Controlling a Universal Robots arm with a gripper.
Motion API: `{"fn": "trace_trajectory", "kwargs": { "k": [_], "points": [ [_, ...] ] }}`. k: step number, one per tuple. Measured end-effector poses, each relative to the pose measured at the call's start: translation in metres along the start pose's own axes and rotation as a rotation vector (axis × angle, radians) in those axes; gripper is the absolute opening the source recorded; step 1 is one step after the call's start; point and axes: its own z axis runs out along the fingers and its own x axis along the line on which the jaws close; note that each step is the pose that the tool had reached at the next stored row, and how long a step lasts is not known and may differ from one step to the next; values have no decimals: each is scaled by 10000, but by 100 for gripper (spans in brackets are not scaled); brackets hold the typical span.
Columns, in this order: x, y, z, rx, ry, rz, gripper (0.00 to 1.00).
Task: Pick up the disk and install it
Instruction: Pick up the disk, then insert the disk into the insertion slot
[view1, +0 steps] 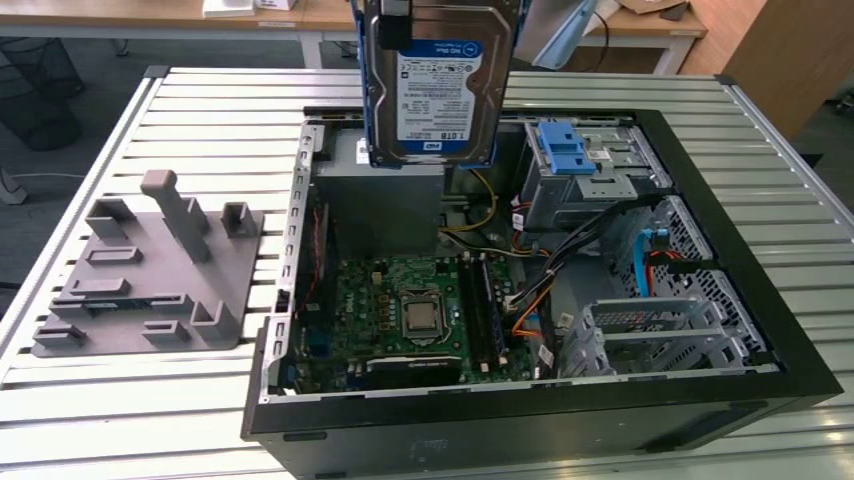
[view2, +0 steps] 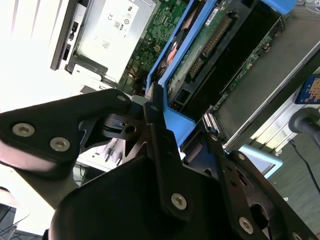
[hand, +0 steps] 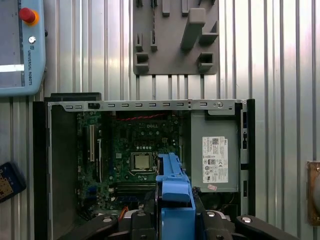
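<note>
One slatted counter (view1: 160, 100) carries the open computer case (view1: 534, 420), laid on its side so the interior faces up for access. The disk (view1: 438, 90) hangs upright above the case, held clear of its walls. The hand (view2: 182, 125) is clamped on the disk's blue carrier frame.
</note>
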Motion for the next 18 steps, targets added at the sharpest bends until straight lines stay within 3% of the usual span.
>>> {"fn": "trace_trajectory", "kwargs": {
  "k": [12,18],
  "points": [
    [2,-3,0,0,-1,-1,36],
    [73,-5,1,0,0,-1,36]
  ]
}}
